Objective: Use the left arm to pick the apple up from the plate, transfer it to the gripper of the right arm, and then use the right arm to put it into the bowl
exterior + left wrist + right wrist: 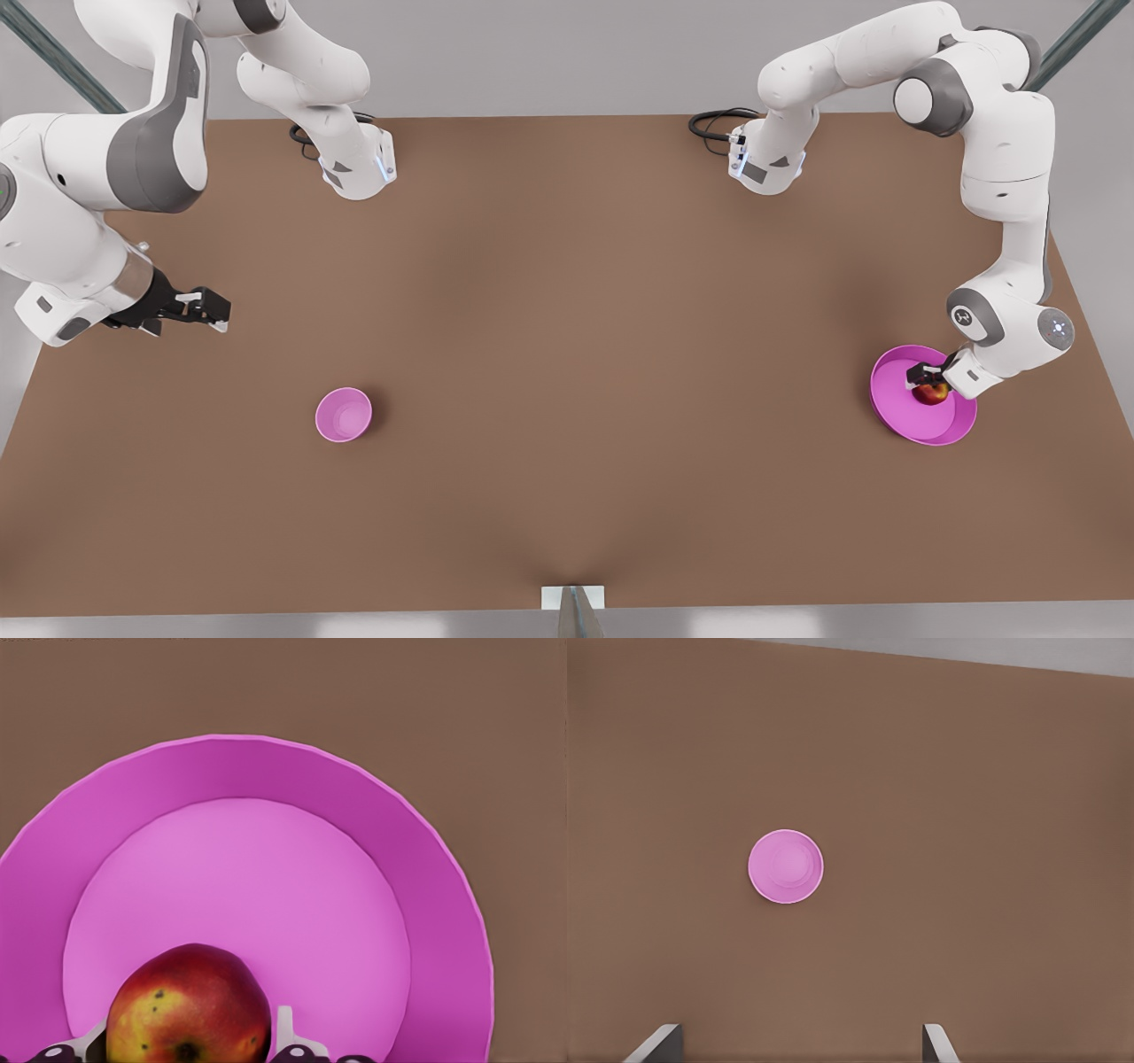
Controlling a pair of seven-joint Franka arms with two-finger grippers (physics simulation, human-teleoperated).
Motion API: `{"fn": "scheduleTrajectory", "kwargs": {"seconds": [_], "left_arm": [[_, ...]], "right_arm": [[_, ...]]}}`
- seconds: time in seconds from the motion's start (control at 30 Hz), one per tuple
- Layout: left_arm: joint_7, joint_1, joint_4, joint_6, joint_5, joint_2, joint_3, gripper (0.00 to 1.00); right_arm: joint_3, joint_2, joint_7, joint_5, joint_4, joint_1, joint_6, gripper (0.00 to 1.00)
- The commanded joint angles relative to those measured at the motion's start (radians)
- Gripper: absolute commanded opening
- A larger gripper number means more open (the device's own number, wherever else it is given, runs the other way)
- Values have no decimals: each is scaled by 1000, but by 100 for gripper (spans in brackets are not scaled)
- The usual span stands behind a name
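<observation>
- Front view: the brown desk [567, 354] carries two pink dishes, well apart from each other.
- The plate [895, 416] sits near the front view's right edge; the bowl [344, 414] stands alone toward the front view's left, nothing in it.
- The apple [931, 392] lies on the plate, in the part nearest the arm that bends down over it.
- That arm is the left arm. The left gripper [928, 379] is down at the apple, its dark fingers on either side of the fruit.
- The right gripper [211, 311] hangs above the desk at the front view's left, beyond the bowl and apart from it; this arm waits. From here its fingers look spread, with nothing between them.
- Left wrist view: the apple [188, 1005] fills the near edge, red with a yellow-orange patch and its dark dimple facing the camera, resting on the flat floor of the plate [266, 771].
- One pale fingertip [284, 1029] stands just beside one flank of the apple and the other shows at the opposite flank; whether they press the skin or stand a little off cannot be told.
- Right wrist view: the bowl [786, 866] is seen from above, far off on the bare desk [966, 815].
- The two fingertips [656, 1043] of the right gripper stand wide apart and hold nothing.
</observation>
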Motion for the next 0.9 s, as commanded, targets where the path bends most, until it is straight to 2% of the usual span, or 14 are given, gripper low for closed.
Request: {"fn": "scheduleTrajectory", "kwargs": {"seconds": [0.0, 0.07, 0.13, 0.37, 0.47, 0.53, 0.6, 0.7, 0.87], "left_arm": [[85, -4, 3, 0, 1, -1, 0, 84], [85, -6, 6, 0, 0, -1, 0, 84], [85, -6, 6, 0, 0, -1, 0, 78], [85, -4, 12, 8, 0, 28, 0, 78], [84, -10, 14, -4, 0, -13, -2, 73], [84, -36, 57, -96, 0, -61, -8, 72], [73, -39, 111, -112, -23, -90, -170, 72], [56, -44, 144, -113, -315, -79, -409, 72], [56, -64, 149, -167, -516, -22, -690, 70]], "right_arm": [[0, -1, -2, 0, 0, -3, 0, 100], [0, -1, -2, 1, 0, -3, 0, 100], [0, -1, -2, 1, 0, -3, 0, 100], [3, -1, -1, 0, 0, 1, 0, 100], [1, -1, -2, 0, 0, -3, 0, 100], [1, -1, -2, 0, 0, -3, 0, 100], [1, -1, -2, 0, 0, -3, 0, 100], [1, -1, -2, 0, 0, -3, 0, 100], [1, 0, -2, 1, 0, -5, 0, 100]]}}
